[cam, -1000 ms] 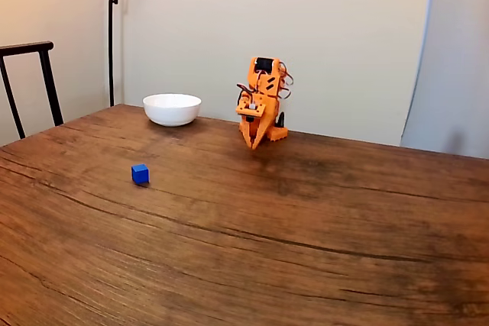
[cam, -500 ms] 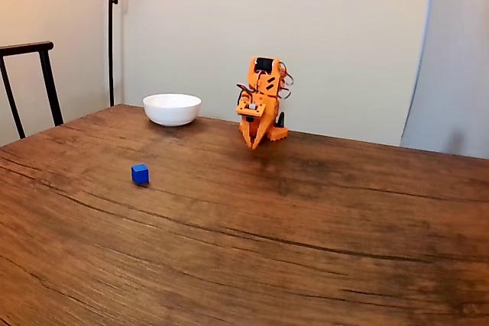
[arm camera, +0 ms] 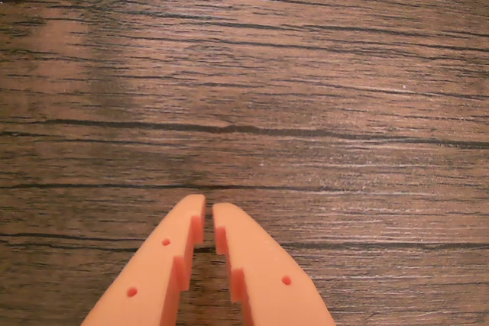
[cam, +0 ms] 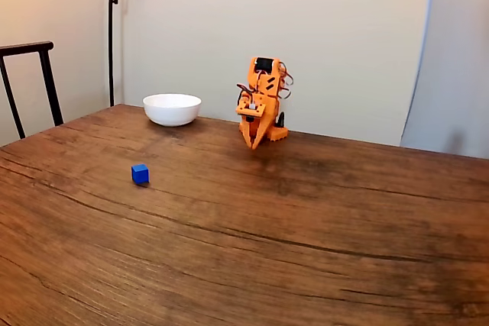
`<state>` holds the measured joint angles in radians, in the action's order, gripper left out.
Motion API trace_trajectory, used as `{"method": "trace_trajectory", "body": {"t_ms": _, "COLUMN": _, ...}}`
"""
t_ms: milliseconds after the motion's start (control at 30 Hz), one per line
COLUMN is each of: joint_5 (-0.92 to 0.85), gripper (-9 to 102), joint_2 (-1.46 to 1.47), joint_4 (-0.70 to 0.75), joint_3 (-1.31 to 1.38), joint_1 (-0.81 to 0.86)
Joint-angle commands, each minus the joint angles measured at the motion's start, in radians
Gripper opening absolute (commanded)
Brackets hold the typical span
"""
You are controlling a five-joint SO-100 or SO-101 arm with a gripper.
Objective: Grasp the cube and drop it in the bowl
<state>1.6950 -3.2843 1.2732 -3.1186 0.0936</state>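
hand (arm camera: pixel 208 213) resting nearly closed, empty, folded home | cube (cam: pixel 140 174) lying apart, awaiting reach | bowl (cam: pixel 172 109) waiting beyond

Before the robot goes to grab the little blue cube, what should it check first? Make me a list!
1. Cube sits free on the table, nothing touching it: ok.
2. Bowl upright; whether it is empty: cannot tell, its inside is hidden.
3. Gripper holds nothing: ok, bare wood shows under it in the wrist view.
4. Fingers spread wide enough for the cube: not ok, they are nearly together.
5. Gripper over the cube: not ok, it is folded at the arm's base, far to the right in the fixed view.
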Motion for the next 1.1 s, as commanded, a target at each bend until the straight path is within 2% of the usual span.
{"method": "trace_trajectory", "body": {"t_ms": 0, "joint_5": 0.0, "gripper": -1, "joint_2": 0.012, "joint_4": 0.06, "joint_3": 0.005, "joint_1": 0.002}}
{"method": "trace_trajectory", "body": {"t_ms": 667, "joint_5": -0.014, "gripper": -1, "joint_2": 0.009, "joint_4": 0.054, "joint_3": 0.005, "joint_1": 0.003}}
{"method": "trace_trajectory", "body": {"t_ms": 733, "joint_5": -0.014, "gripper": -1, "joint_2": 0.008, "joint_4": 0.008, "joint_3": 0.005, "joint_1": 0.005}}
{"method": "trace_trajectory", "body": {"t_ms": 867, "joint_5": -0.015, "gripper": -1, "joint_2": 0.008, "joint_4": -0.172, "joint_3": 0.005, "joint_1": 0.008}}
{"method": "trace_trajectory", "body": {"t_ms": 1067, "joint_5": -0.063, "gripper": -1, "joint_2": 0.008, "joint_4": -0.216, "joint_3": 0.031, "joint_1": 0.054}}
